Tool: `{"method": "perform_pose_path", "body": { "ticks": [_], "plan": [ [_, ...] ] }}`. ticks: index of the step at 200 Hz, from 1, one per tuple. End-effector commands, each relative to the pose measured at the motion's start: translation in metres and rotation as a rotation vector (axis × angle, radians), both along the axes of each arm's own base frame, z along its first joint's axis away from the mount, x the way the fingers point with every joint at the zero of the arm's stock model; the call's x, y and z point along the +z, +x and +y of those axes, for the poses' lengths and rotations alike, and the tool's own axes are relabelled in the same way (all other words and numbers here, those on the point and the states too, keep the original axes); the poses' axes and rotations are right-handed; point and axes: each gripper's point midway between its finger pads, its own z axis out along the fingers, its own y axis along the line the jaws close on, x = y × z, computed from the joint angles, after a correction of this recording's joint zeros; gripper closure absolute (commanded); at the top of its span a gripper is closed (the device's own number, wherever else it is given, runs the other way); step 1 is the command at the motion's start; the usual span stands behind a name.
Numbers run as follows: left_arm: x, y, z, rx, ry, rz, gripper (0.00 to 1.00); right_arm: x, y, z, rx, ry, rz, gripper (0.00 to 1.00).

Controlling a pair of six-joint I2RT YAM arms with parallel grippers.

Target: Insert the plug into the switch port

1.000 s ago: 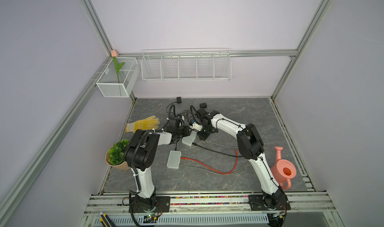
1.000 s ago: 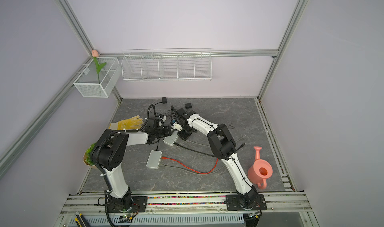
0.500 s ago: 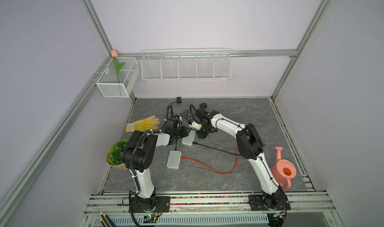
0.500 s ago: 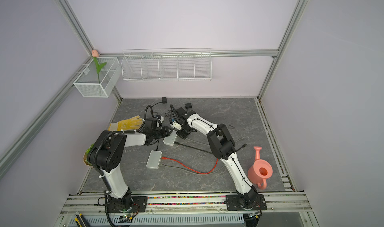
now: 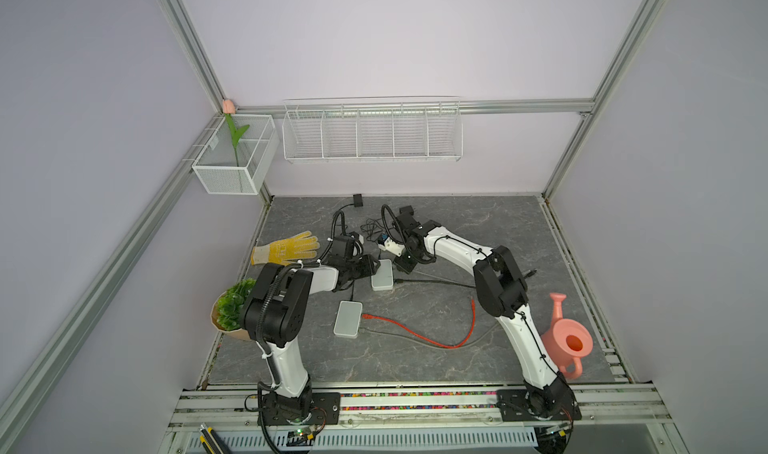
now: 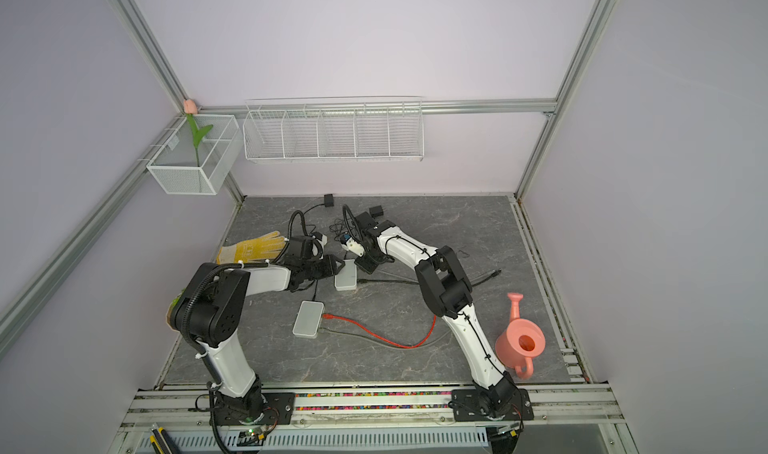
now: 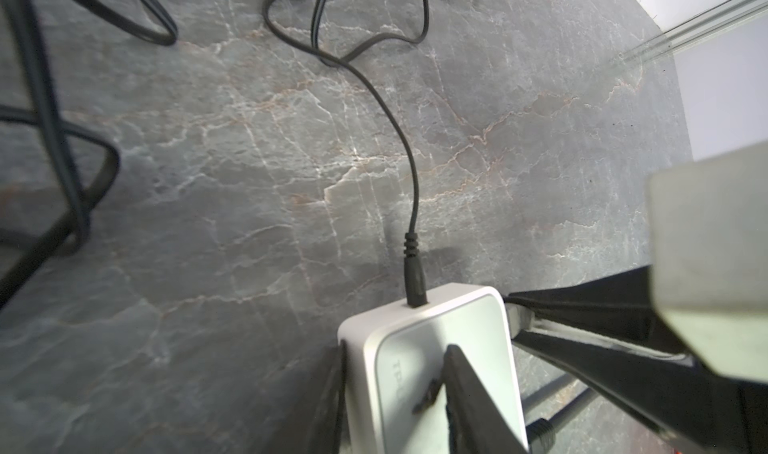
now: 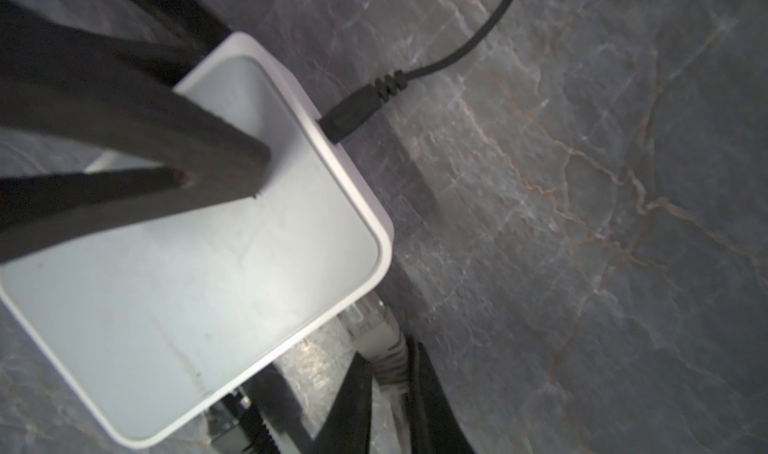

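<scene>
Grey marbled worktop carries the white switch a little left of centre. The left claw pinches the switch's body to steady it. At the switch's right edge the grey Ethernet plug sits nose-in at a port, and the right claw straddles its boot. That claw seems to have slackened slightly since a second ago; whether it still pinches I cannot tell. I judge the insertion done or nearly so, with letting go next. A black power lead occupies the far edge.
</scene>
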Motion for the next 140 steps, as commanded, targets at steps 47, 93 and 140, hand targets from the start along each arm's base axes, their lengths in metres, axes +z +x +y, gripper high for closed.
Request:
{"method": "perform_pose_path", "body": {
  "ticks": [47,93,140],
  "plan": [
    [-0.020,-0.044,-0.015,-0.143,-0.058,0.197,0.62,0.035,0.008,0.057,0.106,0.210,-0.129,0.77],
    [-0.005,-0.024,-0.002,-0.121,-0.053,0.168,0.60,0.036,0.005,0.043,0.123,0.172,-0.128,0.68],
    [0.006,-0.007,-0.001,-0.115,-0.056,0.146,0.60,0.035,-0.003,0.018,0.144,0.112,-0.102,0.58]
  ]
}}
